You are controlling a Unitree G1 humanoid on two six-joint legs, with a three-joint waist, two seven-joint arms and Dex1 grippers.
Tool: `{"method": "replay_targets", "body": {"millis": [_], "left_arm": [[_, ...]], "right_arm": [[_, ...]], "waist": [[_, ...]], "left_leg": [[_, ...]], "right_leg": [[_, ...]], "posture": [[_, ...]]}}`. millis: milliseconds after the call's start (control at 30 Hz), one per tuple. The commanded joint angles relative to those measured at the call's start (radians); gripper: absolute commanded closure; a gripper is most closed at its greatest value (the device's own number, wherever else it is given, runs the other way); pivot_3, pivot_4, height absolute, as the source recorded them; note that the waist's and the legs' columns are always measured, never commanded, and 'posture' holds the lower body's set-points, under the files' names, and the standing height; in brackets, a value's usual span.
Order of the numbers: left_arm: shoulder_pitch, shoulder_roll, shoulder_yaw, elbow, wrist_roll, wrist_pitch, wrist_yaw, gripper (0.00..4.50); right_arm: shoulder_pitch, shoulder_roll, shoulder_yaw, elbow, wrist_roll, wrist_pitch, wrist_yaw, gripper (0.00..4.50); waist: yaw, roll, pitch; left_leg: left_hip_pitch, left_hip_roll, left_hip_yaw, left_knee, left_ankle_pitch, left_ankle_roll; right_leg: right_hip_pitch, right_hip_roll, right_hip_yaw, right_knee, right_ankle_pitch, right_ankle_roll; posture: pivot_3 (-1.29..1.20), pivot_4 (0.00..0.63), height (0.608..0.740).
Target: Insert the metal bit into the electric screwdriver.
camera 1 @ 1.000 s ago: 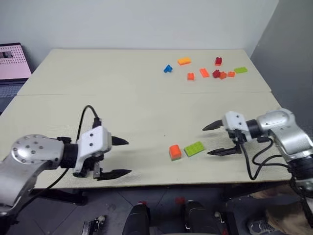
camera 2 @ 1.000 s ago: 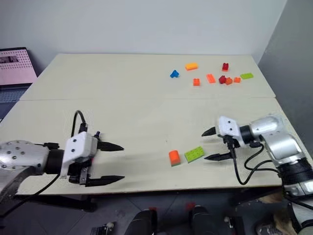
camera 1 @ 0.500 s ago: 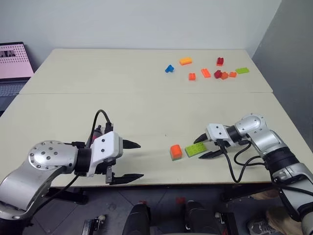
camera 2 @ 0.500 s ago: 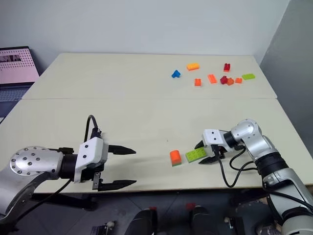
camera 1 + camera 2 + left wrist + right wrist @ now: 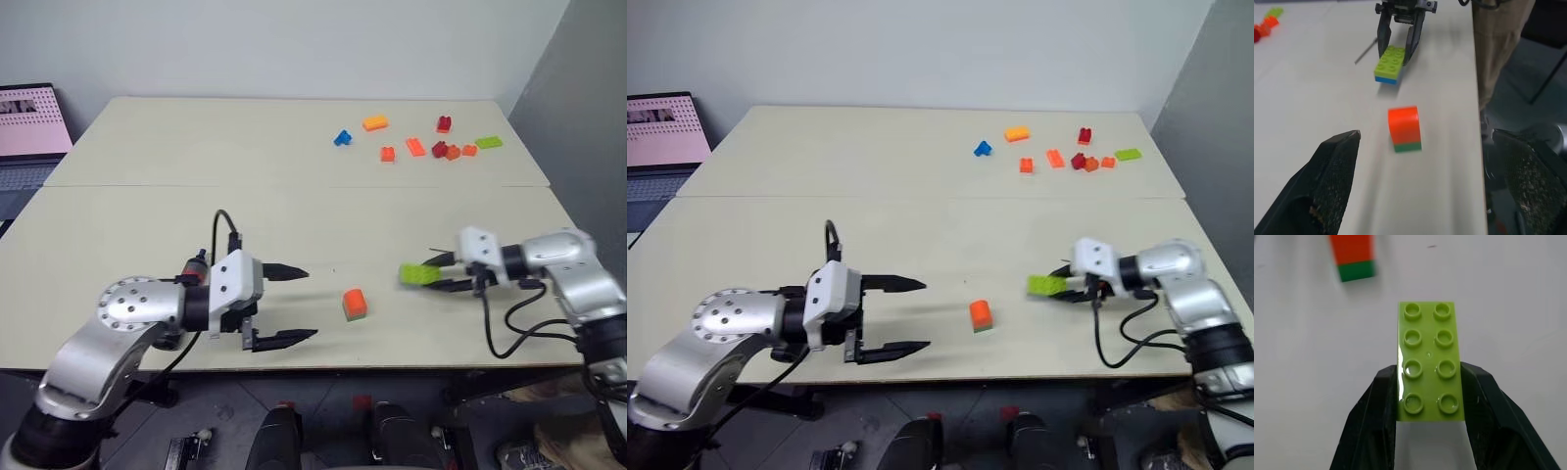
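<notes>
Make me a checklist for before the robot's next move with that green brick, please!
1. Right gripper shut on the green brick: ok.
2. Left gripper open and empty: ok.
3. Metal bit lying uncovered on the table: ok.
4. Orange-and-green block apart from both grippers: ok.
5. Where the electric screwdriver is: cannot tell.

Bench open between grippers; lone orange block mid-front; small bricks clustered far right corner.
</notes>
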Motion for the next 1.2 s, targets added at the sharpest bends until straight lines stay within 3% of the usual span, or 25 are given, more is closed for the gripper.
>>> {"method": "replay_targets", "body": {"millis": [33,133,267,567,600,833,933,1100,1200], "left_arm": [[-0.037,-0.059,-0.034,0.012,0.017,-0.051,0.029,0.00],[-0.080,-0.111,-0.063,0.045,0.032,-0.082,0.038,0.00],[-0.118,-0.140,-0.085,0.069,0.022,-0.080,0.024,0.00],[-0.148,-0.138,-0.105,0.055,0.025,-0.060,0.015,0.00],[-0.147,-0.138,-0.105,0.051,0.025,-0.057,0.018,0.00],[-0.113,-0.106,-0.066,0.032,0.014,-0.016,0.041,0.00],[-0.075,-0.066,-0.041,0.020,0.014,0.002,0.040,0.00],[0.034,0.061,0.020,-0.001,0.032,-0.028,-0.033,0.00],[0.091,0.137,0.044,-0.001,0.042,-0.053,-0.081,0.00]], "right_arm": [[0.058,-0.012,-0.202,-0.032,0.028,0.104,-0.221,3.05],[0.114,0.004,-0.277,-0.006,-0.035,0.121,-0.411,3.05],[0.079,0.079,-0.330,0.103,-0.076,0.202,-0.671,3.05],[-0.018,0.153,-0.345,0.241,-0.038,0.336,-0.795,3.05],[-0.025,0.156,-0.354,0.249,-0.030,0.340,-0.803,2.35],[0.032,0.110,-0.367,0.081,0.011,0.301,-0.731,0.74],[0.098,0.057,-0.318,-0.077,0.024,0.248,-0.597,0.14],[0.166,-0.031,-0.145,-0.374,0.157,0.247,-0.243,0.02],[0.103,-0.032,0.017,-0.474,0.195,0.282,-0.098,0.02]], "waist": [[0.000,0.000,0.000],[0.000,0.000,0.000],[-0.010,0.001,-0.001],[-0.019,0.002,-0.001],[-0.019,0.002,-0.001],[-0.019,0.002,-0.001],[-0.019,0.002,-0.001],[-0.035,0.002,-0.001],[-0.038,0.002,-0.001]], "left_leg": [[0.000,0.000,0.000,0.000,0.000,0.000],[0.000,0.000,0.000,0.000,0.000,0.000],[0.001,0.000,0.001,0.001,0.000,0.000],[0.002,0.000,0.003,0.000,0.001,0.001],[0.002,0.000,0.003,0.000,0.001,0.001],[0.002,0.000,0.003,0.000,0.001,0.001],[0.001,0.000,0.003,0.000,0.001,0.001],[0.003,0.001,0.003,-0.001,0.001,0.001],[0.007,0.004,0.004,-0.002,0.001,0.001]], "right_leg": [[0.000,0.000,0.000,0.000,0.000,0.000],[0.000,0.000,0.000,0.000,0.001,0.002],[0.000,0.000,0.002,0.000,0.002,0.003],[0.001,0.002,0.006,0.001,0.003,0.004],[0.001,0.002,0.006,0.000,0.003,0.004],[0.000,0.002,0.006,0.000,0.003,0.004],[0.000,0.002,0.007,0.000,0.003,0.004],[0.000,0.004,0.007,0.000,0.002,0.003],[0.001,0.006,0.010,0.001,-0.001,-0.002]], "posture": [[0.00,0.150,0.740],[0.00,0.150,0.740],[0.00,0.150,0.740],[0.00,0.150,0.740],[0.00,0.150,0.740],[0.00,0.150,0.740],[0.00,0.150,0.740],[0.00,0.150,0.740],[0.00,0.150,0.740]]}}
